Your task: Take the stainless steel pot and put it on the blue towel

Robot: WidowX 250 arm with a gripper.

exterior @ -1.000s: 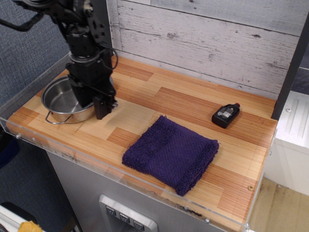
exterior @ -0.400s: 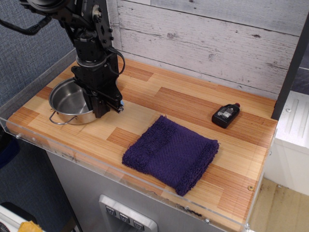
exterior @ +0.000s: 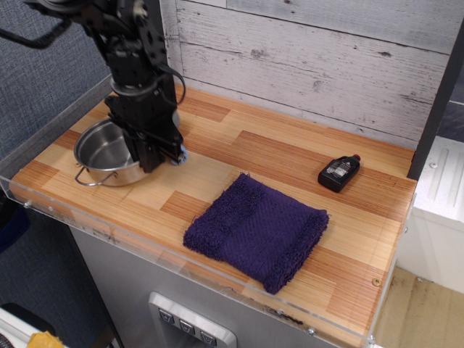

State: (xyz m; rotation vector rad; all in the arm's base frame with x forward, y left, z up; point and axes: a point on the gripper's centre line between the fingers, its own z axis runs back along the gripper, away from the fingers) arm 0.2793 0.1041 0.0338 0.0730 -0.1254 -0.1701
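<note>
Pincer (exterior: 154, 158) points down at the right rim of the stainless steel pot (exterior: 107, 154); it appears clamped on that rim, w/ one finger inside the pot and one outside, but the black fingers blend together so grip is not fully certain. A bit of light blue shows just right of the fingertips, too small to identify. The arm (exterior: 134, 69) is black, near vertical, coming down from upper left w/ a cable looping by its side, wrist straight over the pot's right edge. Pot sits upright at the left end of the worktop (exterior: 275, 156), mouth up, empty inside as far as visible; one wire loop handle (exterior: 93, 178) points toward the front edge, the other is hidden behind the arm, so its handle axis can't be fixed. Blue towel (exterior: 257, 230) lies flat, well right of the pot and nearer the front, apart from it, set at a diagonal w/ a corner toward the pot; ribbed band runs across its left part. Far right of the pot, past the towel, lies a small black bottle (exterior: 338, 172) on its side, cap pointing back-right; label has white print, unreadable.
</note>
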